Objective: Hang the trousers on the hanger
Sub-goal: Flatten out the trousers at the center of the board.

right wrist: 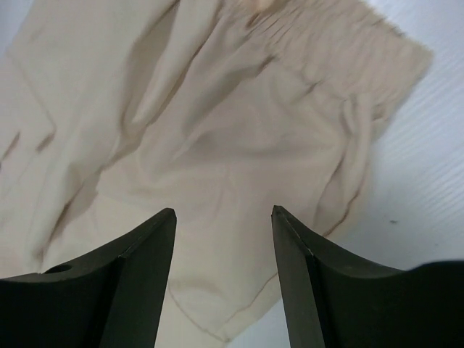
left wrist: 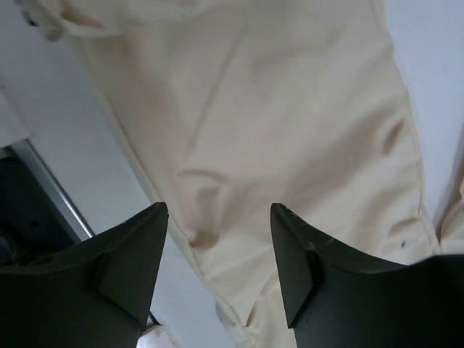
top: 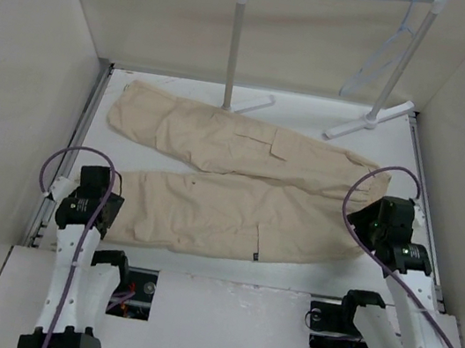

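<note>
Left gripper [left wrist: 219, 217]: dark, wedge-shaped fingers [left wrist: 130, 254] stand wide apart with nothing between them. The trousers [top: 231, 183] lie directly beneath the gap. The fingertips hover over the left edge of the near leg, close to its cuff end. The tips do not touch the cloth.

Right gripper [right wrist: 223, 217]: same dark fingers [right wrist: 138, 254], also spread wide and holding nothing. Under the gap is the waist end of the trousers, and the gathered elastic waistband lies just beyond the tips.

Trousers: cream-beige woven cotton, matte, softly creased. They lie flat, with the legs running leftward from the waist and splayed into a shallow V. Flap cargo pockets sit on each leg, and a small dark tag is at the near edge.

Table [top: 312, 125]: white, faintly ribbed, bare around the trousers on all sides.

Hanger [top: 371, 63]: well beyond the waist end of the trousers, at the far right. It is thin, pale and translucent, triangular, and hooked over the end of the silver bar of a white garment rack [top: 235, 40]. It is well apart from both grippers. The rack's feet rest on the table just behind the far trouser leg.

Purple cables [top: 60, 163] loop off both arms, beside the two ends of the trousers.
</note>
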